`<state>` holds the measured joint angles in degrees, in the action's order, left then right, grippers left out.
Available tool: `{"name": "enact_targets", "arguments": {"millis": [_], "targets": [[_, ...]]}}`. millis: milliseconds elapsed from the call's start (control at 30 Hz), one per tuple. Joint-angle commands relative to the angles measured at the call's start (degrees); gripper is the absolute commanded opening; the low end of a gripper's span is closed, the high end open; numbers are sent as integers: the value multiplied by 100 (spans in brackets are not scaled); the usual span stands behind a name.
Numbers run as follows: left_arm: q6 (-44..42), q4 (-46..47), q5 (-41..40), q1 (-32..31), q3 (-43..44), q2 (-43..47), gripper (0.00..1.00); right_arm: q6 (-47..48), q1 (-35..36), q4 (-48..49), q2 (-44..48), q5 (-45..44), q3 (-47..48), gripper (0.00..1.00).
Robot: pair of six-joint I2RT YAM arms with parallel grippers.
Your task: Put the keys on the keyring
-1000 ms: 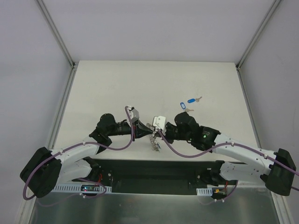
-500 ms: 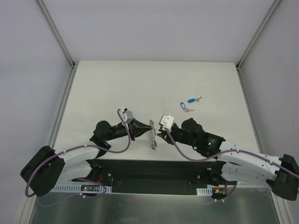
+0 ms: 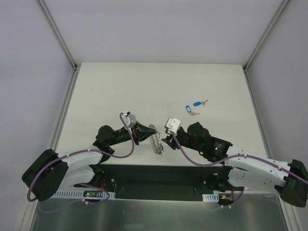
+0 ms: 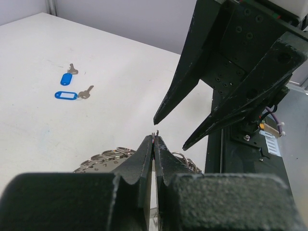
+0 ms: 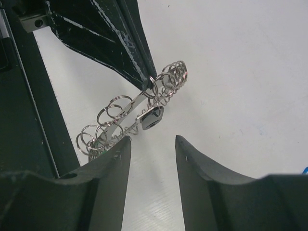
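Black left gripper (image 3: 143,132): arm reaches toward 3 o'clock, fingers pressed together and pinching the grey keyring (image 3: 155,137) by its rim.
Right gripper (image 3: 165,139): faces 9 o'clock, fingers spread, just beside the keyring without touching it.
Black-headed key (image 5: 151,118): lies against the keyring's band under the pinch, and shows clearly only in the right wrist view.
Blue-tagged keys (image 3: 188,110): loose on the table (image 3: 144,86) at 1 o'clock, close together.
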<state>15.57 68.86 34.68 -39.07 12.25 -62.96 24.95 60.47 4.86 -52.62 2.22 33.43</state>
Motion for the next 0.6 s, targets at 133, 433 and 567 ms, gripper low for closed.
{"name": "enact_targets", "arguments": {"millis": [133, 433, 567], "targets": [[-37, 462, 356, -109, 164, 3, 0, 177, -307, -29, -205, 400, 506, 47], [-133, 365, 277, -189, 216, 47, 0, 300, -668, -363, -345, 1473, 823, 48], [-169, 295, 233, -215, 234, 64, 0, 318, -703, -460, -389, 1711, 893, 48]]}}
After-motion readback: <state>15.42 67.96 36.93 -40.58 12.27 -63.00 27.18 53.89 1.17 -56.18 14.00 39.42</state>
